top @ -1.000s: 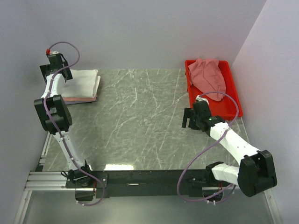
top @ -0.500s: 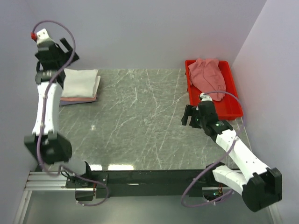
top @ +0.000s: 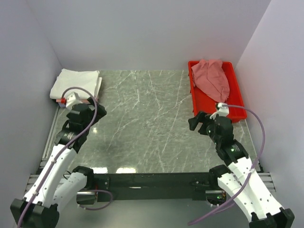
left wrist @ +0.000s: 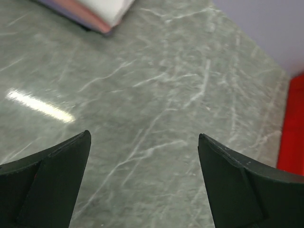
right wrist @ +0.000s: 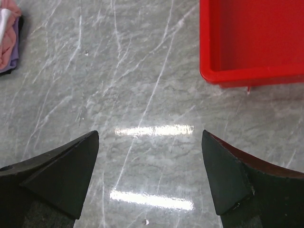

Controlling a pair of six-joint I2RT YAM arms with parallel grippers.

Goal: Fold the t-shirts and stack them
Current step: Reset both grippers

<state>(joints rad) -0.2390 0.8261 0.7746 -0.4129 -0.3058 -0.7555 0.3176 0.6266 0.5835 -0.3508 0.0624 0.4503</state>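
Note:
A folded stack of t-shirts lies at the table's back left, white on top with salmon-orange and lavender edges below. Its corner shows in the left wrist view and in the right wrist view. A dusty-pink t-shirt lies crumpled in the red tray. My left gripper is open and empty, in front of the stack over bare table. My right gripper is open and empty, just left of the tray's near corner.
The red tray's near wall stands close ahead and right of my right gripper, and its edge shows in the left wrist view. Grey walls close in the marble table at left, back and right.
My left arm has moved from beside the stack to higher over the table in front of it. My right arm has risen over about the same spot, its gripper still open.

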